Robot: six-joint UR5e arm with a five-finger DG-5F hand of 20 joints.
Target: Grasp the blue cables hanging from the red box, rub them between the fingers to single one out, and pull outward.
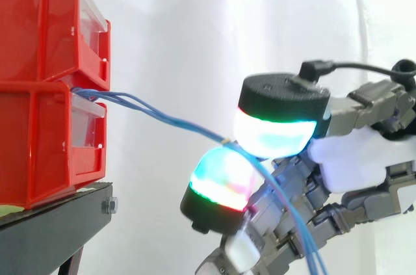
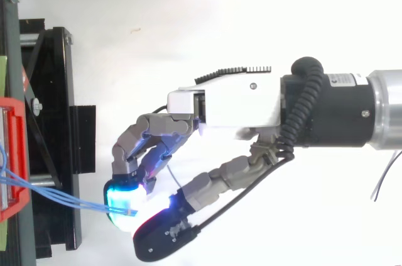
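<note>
The side camera sits close beside the work, at its height, facing level across it toward the curtain (image 1: 195,28), with bins (image 1: 39,93) and stand (image 1: 58,223) at the left edge and the hand (image 1: 354,158) at the right. The top camera looks down from farther off, the arm (image 2: 339,112) at the right edge. Both take in the bins' front, the cables (image 1: 175,119) and the fingertips (image 2: 122,197).

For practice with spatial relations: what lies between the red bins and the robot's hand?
In the side view, the blue cables cross that gap, from the red bins to the hand, pinched between its pads; nothing else lies there.
</note>
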